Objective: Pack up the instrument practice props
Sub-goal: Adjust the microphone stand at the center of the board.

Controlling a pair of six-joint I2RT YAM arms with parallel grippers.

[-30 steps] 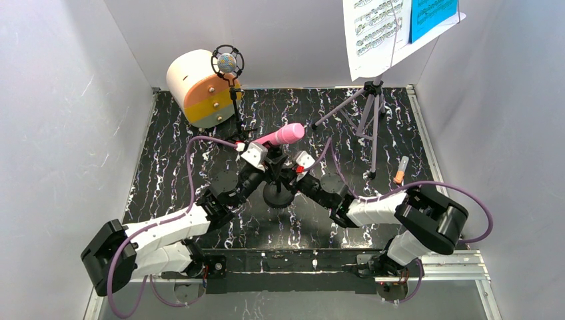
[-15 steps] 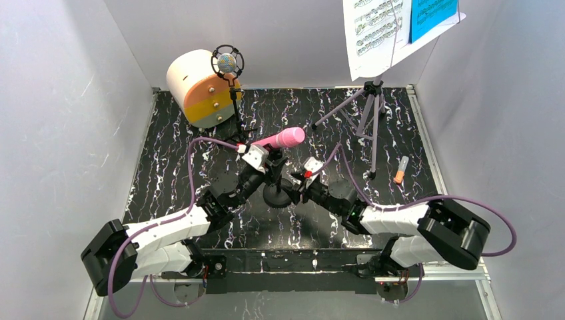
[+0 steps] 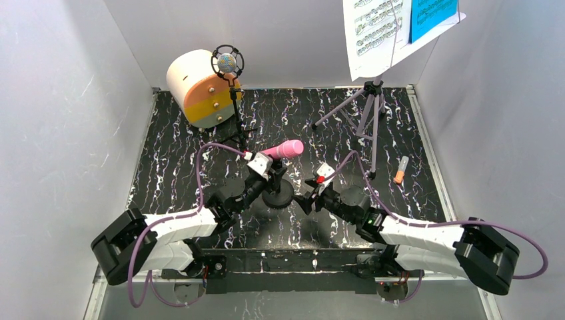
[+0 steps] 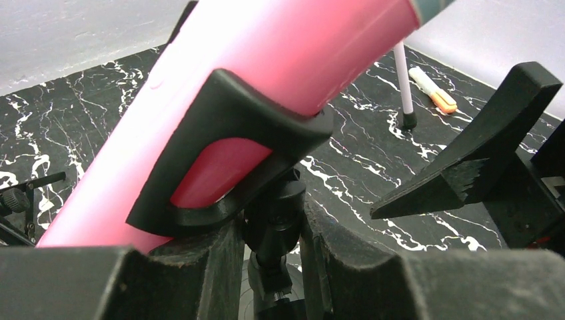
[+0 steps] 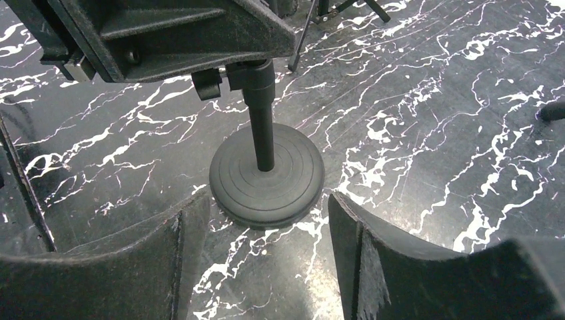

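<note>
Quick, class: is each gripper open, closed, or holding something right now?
Left gripper: shut on the black mic stand, just under the pink microphone.
Right gripper: open, holding nothing, near the stand's base.

open tabletop (image 3: 166, 175) at left — rack legs (image 3: 374, 133), orange marker (image 3: 400, 171) crowd the right, round stand base (image 5: 283, 190) mid-table.

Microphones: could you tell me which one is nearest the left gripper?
The pink microphone, clipped on the stand the left gripper grips; the silver-headed one stands far back.
</note>
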